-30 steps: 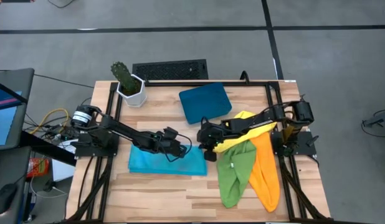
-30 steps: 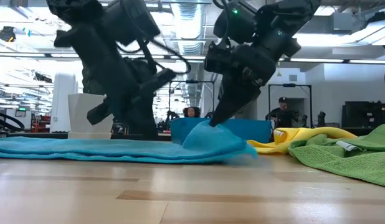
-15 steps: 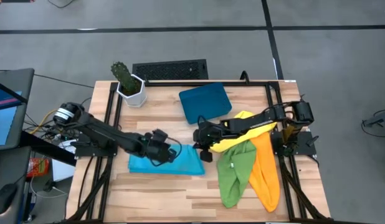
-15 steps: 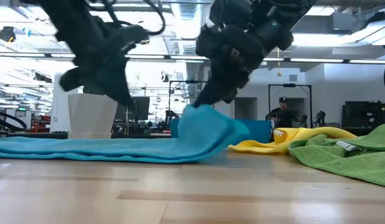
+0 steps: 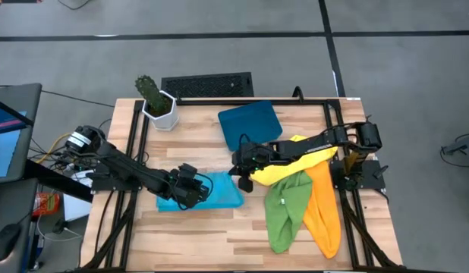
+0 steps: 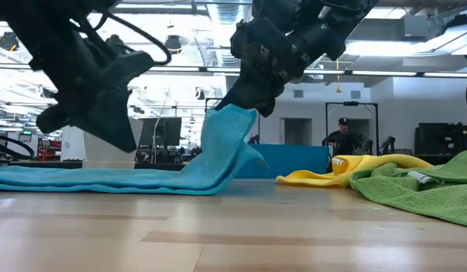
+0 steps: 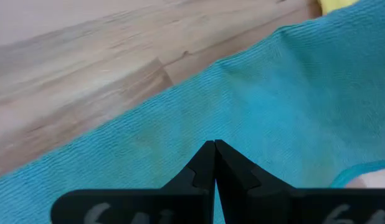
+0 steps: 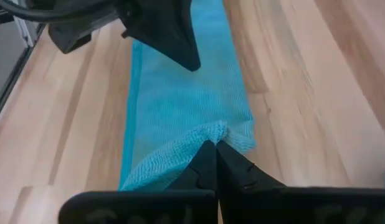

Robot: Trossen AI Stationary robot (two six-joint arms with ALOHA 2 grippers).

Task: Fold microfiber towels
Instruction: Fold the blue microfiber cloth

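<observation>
Two claws are at work on one cloth. Our right claw (image 6: 245, 98) is clamped on the edge of the light blue towel (image 5: 212, 193), its fingers together with a pinch of the fabric between them, and it holds that edge lifted clear of the worktop (image 5: 219, 235) so the cloth rises in a peak in the low view. Our left claw (image 5: 190, 189) is closed too, its fingertips pressed together low over the flat part of the same towel; in the low view the tips hover just above the weave, with no cloth caught between them.

We judge the step to be a further fold: carrying the lifted edge across toward the left claw's side. To do it well, we should keep the raised edge taut and travel level, so the cloth lays over itself without bunching. The left claw should act as an anchor, keeping the lower layer from sliding. We should set the edge down square with the edge beneath before letting go. A slack or skewed pull would leave a crooked fold.

Further out, the yellow towel (image 5: 299, 159), green towel (image 5: 286, 208) and orange towel (image 5: 324, 208) lie heaped together under the right arm, unfolded. Beyond them sit the dark-blue tray (image 5: 250, 123) and a potted cactus (image 5: 155, 101).
</observation>
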